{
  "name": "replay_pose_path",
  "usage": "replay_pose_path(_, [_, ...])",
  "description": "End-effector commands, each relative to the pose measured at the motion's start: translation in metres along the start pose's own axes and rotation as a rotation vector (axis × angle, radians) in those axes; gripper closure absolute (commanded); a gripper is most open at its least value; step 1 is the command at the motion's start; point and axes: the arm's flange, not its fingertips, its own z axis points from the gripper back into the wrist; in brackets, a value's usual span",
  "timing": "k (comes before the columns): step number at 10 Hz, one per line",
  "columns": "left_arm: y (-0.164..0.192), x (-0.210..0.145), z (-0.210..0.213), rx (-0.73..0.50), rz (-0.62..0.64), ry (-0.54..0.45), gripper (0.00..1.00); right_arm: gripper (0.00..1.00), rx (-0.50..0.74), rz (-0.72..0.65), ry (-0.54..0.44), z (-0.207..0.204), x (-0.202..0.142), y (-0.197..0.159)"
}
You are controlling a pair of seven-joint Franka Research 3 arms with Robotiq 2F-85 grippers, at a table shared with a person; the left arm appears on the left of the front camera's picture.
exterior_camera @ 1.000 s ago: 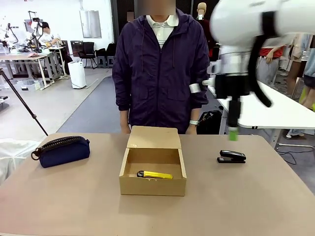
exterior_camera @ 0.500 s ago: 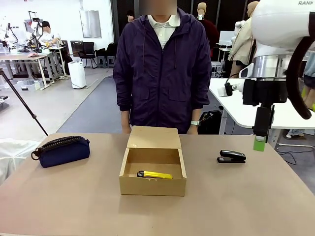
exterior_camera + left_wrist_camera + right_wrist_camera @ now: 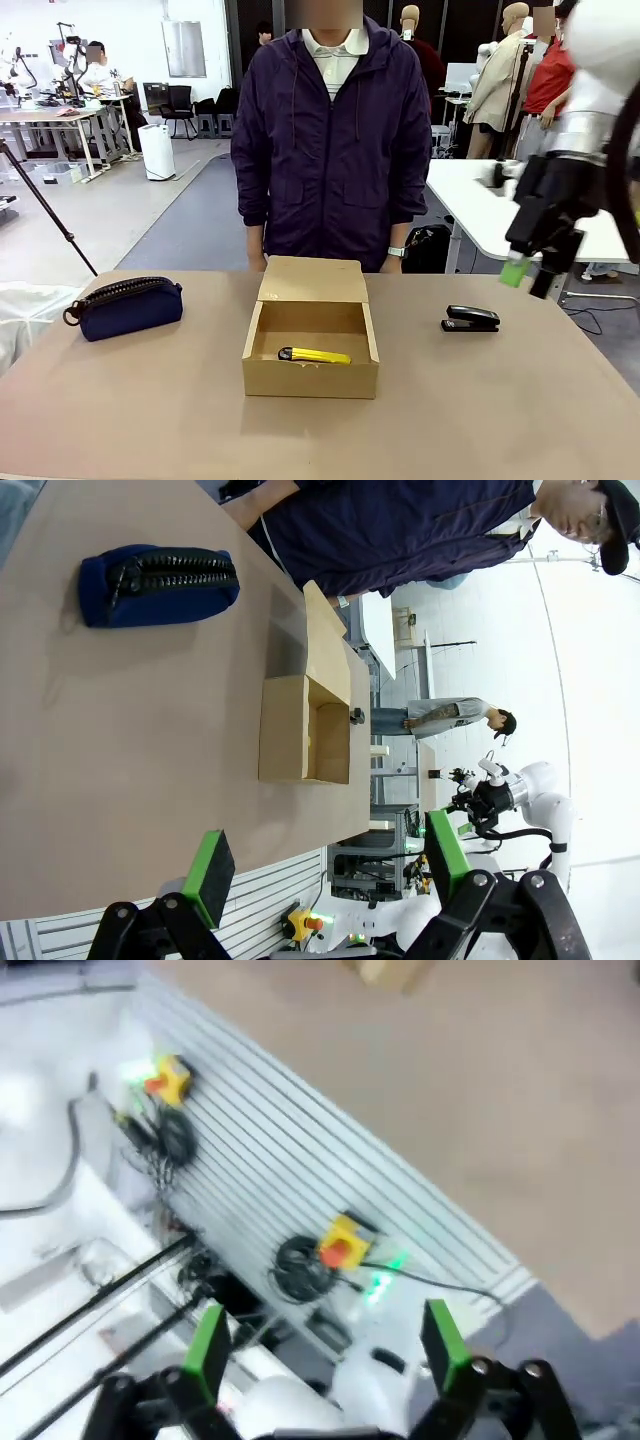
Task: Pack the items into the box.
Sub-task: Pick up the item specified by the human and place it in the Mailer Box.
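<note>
Two items unpacked: navy pouch, middle left on the table, soft, light, probably best pinched across its middle, and black stapler, on the right of the table; yellow knife already inside the open box at centre; left gripper and right gripper both wide, empty.

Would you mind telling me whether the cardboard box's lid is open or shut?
Open. The box has its flap lid folded back toward the person, and the yellow utility knife lies visible on its floor.
</note>
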Motion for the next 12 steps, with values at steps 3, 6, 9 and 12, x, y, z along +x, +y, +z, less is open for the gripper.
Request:
replay_pose_path(3, [-0.002,-0.001,0.0,-0.021,-0.001,-0.007,0.0,0.0,0.87,-0.826,-0.634,0.008,-0.056,-0.062])
replay_pose_path(6, [-0.002,-0.001,0.0,-0.021,-0.001,-0.007,0.0,0.0,1.316,-0.566,-0.929,-0.013,-0.065,-0.126])
replay_pose_path(9, [-0.002,-0.001,0.0,-0.021,-0.001,-0.007,0.0,0.0,0.828,-0.633,-0.384,-0.012,-0.073,-0.141])
replay_pose_path(12, [-0.002,-0.001,0.0,-0.021,-0.001,-0.007,0.0,0.0,0.828,-0.633,-0.384,-0.012,-0.073,-0.141])
